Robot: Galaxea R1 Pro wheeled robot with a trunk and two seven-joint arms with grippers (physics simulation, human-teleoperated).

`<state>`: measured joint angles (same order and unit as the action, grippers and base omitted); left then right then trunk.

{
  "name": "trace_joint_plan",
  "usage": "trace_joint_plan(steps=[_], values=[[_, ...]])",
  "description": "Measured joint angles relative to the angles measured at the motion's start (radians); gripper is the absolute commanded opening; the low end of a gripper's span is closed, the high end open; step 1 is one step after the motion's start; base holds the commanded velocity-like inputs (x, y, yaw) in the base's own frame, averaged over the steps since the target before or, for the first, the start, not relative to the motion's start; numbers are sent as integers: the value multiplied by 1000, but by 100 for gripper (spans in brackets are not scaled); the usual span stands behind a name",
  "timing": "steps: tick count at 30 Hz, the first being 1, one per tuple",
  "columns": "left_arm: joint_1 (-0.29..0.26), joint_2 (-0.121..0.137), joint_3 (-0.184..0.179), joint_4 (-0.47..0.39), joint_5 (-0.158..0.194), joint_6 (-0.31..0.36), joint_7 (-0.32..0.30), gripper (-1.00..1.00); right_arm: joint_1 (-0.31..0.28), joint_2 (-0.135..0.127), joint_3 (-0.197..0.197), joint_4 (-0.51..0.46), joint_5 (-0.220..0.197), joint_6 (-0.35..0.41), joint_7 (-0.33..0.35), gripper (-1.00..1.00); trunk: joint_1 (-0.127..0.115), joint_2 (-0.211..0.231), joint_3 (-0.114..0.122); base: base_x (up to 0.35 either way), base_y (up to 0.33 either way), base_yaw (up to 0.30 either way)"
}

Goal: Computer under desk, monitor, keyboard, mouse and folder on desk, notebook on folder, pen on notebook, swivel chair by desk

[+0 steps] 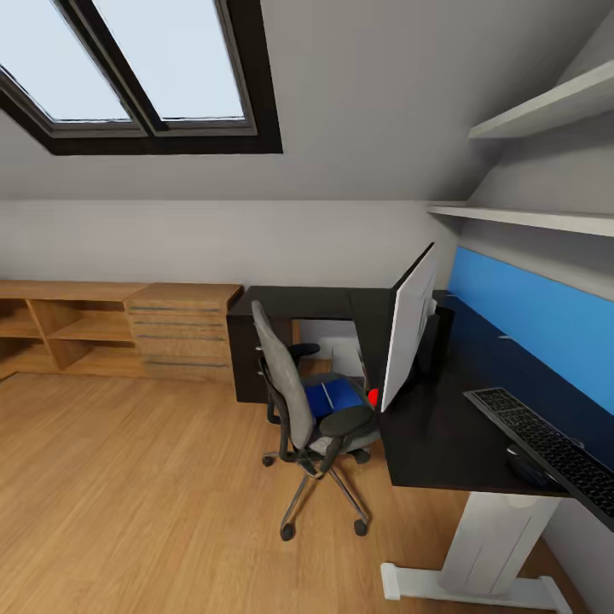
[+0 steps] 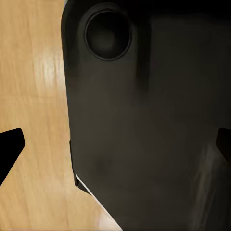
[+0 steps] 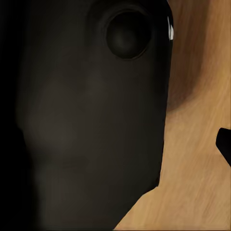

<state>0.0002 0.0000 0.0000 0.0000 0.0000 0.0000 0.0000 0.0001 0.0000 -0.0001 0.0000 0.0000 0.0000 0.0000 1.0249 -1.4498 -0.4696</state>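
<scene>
With the blue folder (image 1: 334, 397) being kept on the seat of the swivel chair (image 1: 300, 404) drawn up beside the desk (image 1: 443, 426), both arms are being held tucked, the left gripper (image 2: 115, 144) spread, the right's spread unclear.

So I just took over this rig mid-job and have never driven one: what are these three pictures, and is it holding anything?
The big picture is the robot's head camera, looking at the desk with the monitor and keyboard on it, and the swivel chair carrying the blue folder. The other two are cameras on each wrist, pointing down at the robot's own dark body and the wood floor. The left gripper's fingertips stand wide apart, holding nothing. One fingertip of the right gripper shows at the frame edge; its state is unclear.
</scene>
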Motion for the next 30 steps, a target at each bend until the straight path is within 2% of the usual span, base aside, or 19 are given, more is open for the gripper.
trace_joint_plan(steps=[7,12,15,24,29,30], values=[[1,-34,-2,-22,-4,1,-2,100,-9,28,0,-20,-1,2,-2,100,0,0,0,0,0,0],[1,-61,-1,-47,-4,-3,2,100,-10,25,1,-49,-3,-24,-2,100,-11,21,10,0,0,0],[1,-57,0,-64,-5,0,3,100,-10,27,1,-66,-2,-40,-1,100,-23,42,19,0,0,0],[1,-6,4,-115,1,-1,7,100,-10,29,2,-64,-3,-90,-2,100,-50,91,41,0,0,0],[1,-4,3,-134,1,-6,6,100,-10,31,1,-92,-5,-118,-3,100,-69,126,57,0,0,0],[1,-2,3,-151,1,-11,5,100,-12,31,1,-166,-5,-212,-3,100,-73,133,60,0,0,0]])
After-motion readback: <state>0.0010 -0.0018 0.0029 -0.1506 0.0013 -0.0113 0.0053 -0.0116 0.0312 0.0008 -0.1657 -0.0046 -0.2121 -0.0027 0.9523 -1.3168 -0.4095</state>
